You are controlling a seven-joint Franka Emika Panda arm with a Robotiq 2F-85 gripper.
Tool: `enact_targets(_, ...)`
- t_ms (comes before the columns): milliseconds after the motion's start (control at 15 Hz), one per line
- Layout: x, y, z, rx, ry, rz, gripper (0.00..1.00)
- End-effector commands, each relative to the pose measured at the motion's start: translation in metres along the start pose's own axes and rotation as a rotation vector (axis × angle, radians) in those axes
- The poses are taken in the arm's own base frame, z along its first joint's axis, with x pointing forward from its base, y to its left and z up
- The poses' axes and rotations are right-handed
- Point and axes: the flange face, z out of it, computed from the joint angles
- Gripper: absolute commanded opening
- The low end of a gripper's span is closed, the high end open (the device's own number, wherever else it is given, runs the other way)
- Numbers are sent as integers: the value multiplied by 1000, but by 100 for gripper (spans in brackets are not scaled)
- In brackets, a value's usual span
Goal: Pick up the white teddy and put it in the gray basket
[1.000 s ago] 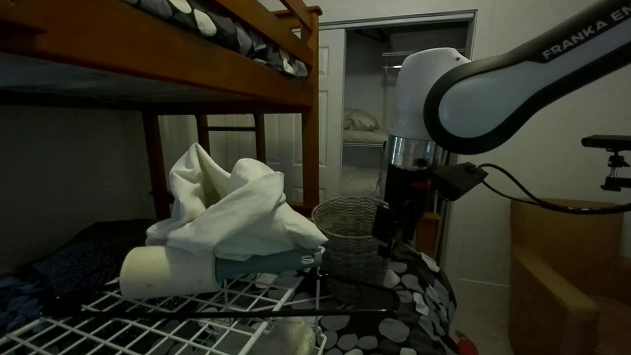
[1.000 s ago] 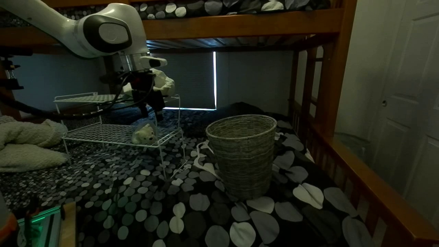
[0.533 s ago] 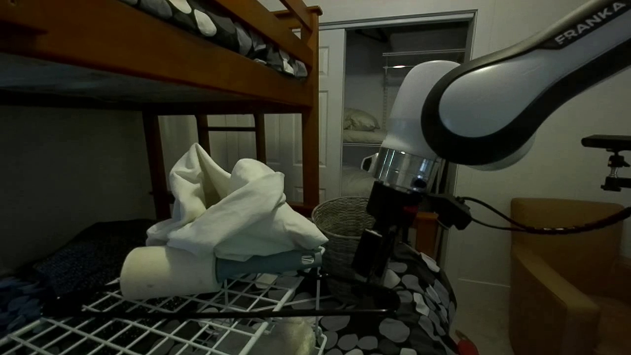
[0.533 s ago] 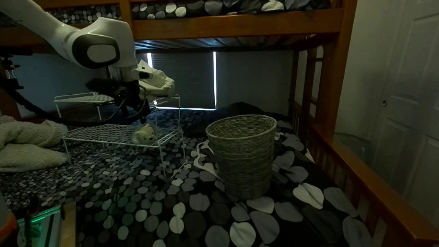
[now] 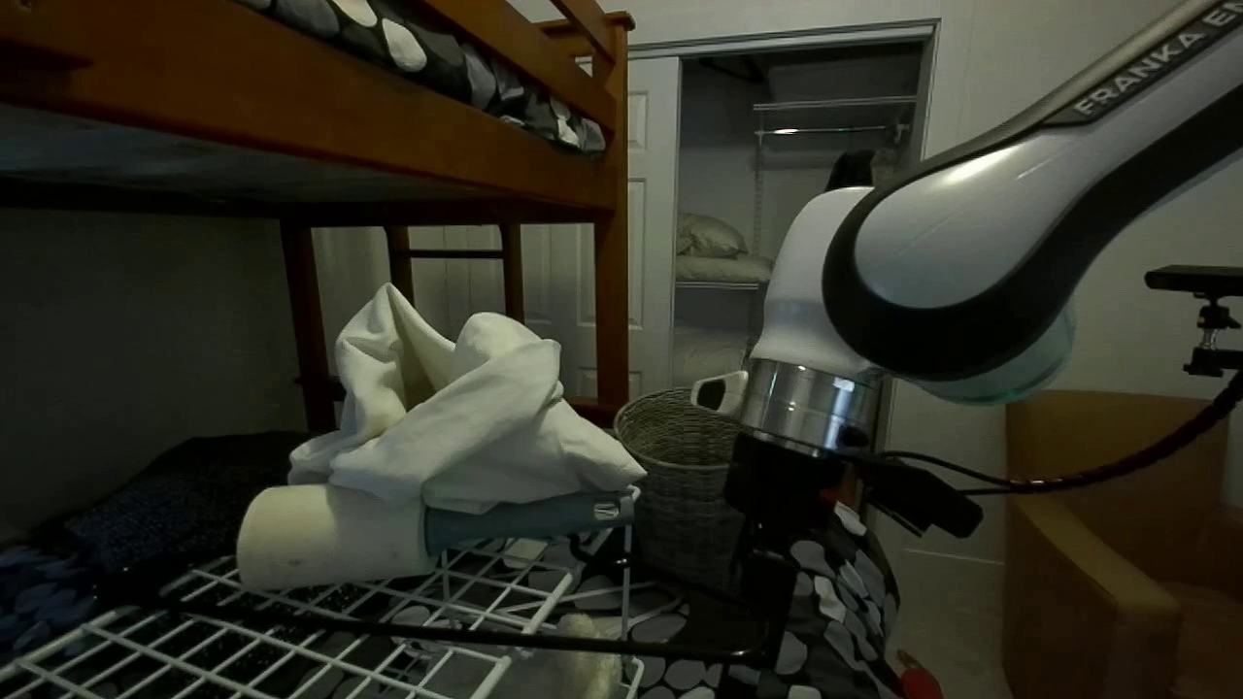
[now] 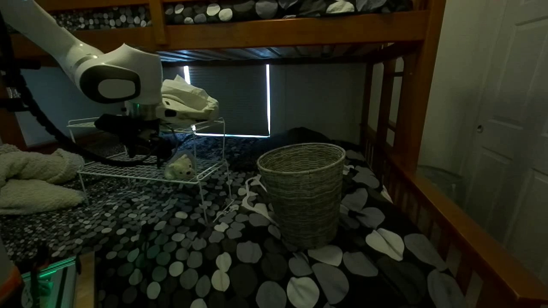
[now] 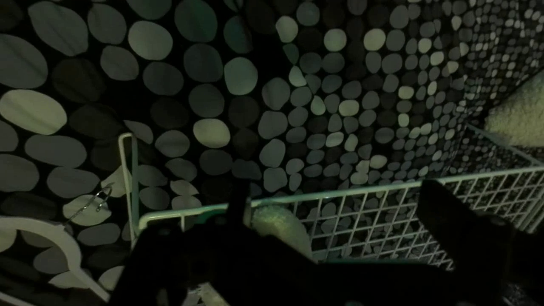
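Small white plush teddy: on lower shelf of the white two-tier wire-grid rack, nr its front corner; same spot as a sec ago, not lifted yet.
White-and-black jointed arm: just dropped in both exterior views, so I'm down nr the teddy, not up high; approach looks mostly done, I reckon.
Black two-fingered gripper, i.e. me: jaws spread wide, nothing held; in wrist view the teddy shows between my fingers, close by one, well off the other.
Teddy contact: wrist view's v. dark, can't tell if that near finger touches fur.
Thin black bar: in an exterior view, slants more over the rack than half a sec ago; poss. snag, so I'd watch it.
Tall grey woven basket: upright on the spotted black bedspread, apart from the rack; teddy isn't in it.
Grasp: next I'd shift sideways to centre the teddy, sink a bit, then squeeze; soft body should give, so off-centre pinch = likely slip.
Basket trip: after that, lift clear of the shelf edge before swinging over the rim.
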Motion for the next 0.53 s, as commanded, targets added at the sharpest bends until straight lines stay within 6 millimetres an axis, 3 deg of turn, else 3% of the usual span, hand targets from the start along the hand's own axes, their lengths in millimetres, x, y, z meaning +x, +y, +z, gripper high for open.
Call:
enact_targets(0, -10, 6, 18, -60, -23, -161, 100)
enact_targets(67, -10, 5, 22, -109, -30, -205, 100)
enact_targets(200, 8, 7, 16, -186, 45, -232, 100)
enact_targets(467, 11, 9, 10, -174, 71, -204, 100)
